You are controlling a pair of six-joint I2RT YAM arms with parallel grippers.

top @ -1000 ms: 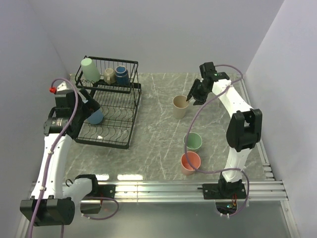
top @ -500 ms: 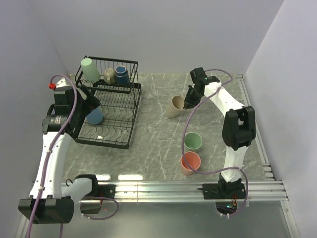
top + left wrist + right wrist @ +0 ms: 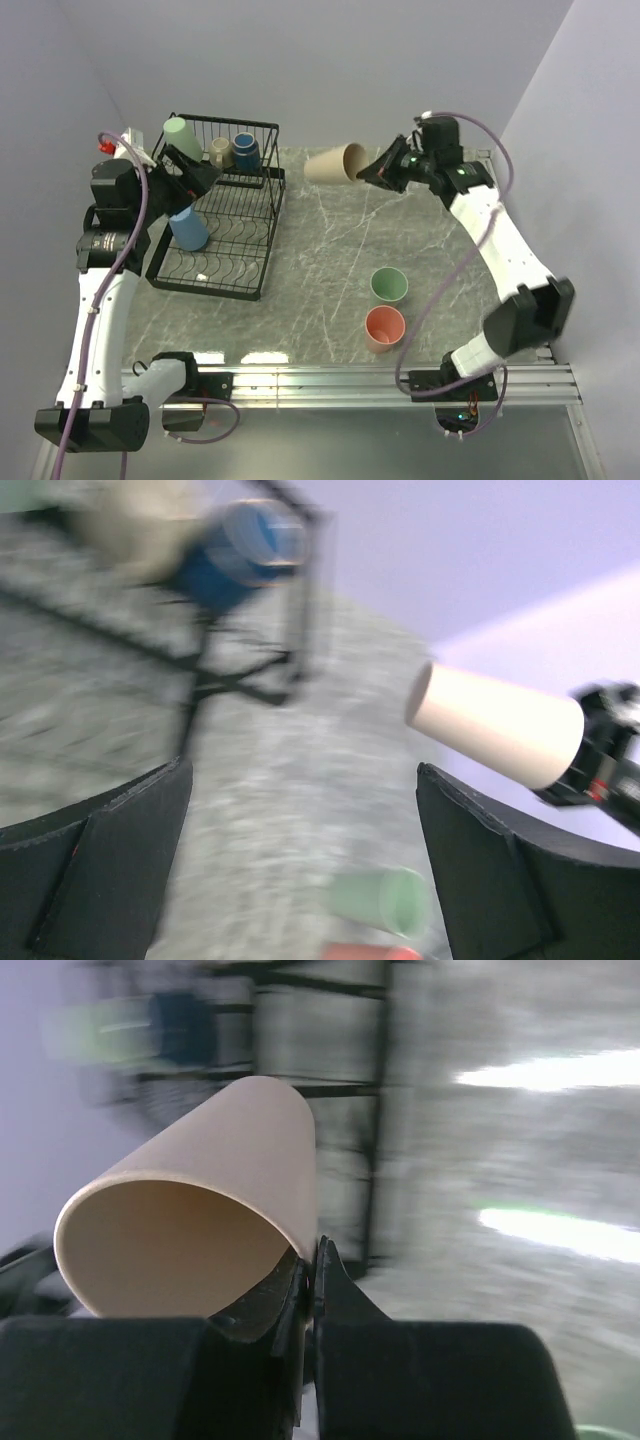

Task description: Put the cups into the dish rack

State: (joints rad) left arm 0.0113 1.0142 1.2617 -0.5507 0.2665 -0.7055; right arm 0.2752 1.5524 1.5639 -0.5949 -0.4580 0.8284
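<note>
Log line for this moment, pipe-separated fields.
right tool shut on beige cup rim, cup airborne, sideways | left tool open, empty, by dish rack | green cup, salmon cup upright on table

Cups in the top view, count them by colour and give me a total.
Beige: 2, beige tumbler and small beige mug
Pale green: 2, pale green cup in the rack and pale green cup on the table
Light blue: 1, light blue cup
Dark blue: 1, dark blue cup
Salmon: 1, salmon cup
Total: 7
</note>
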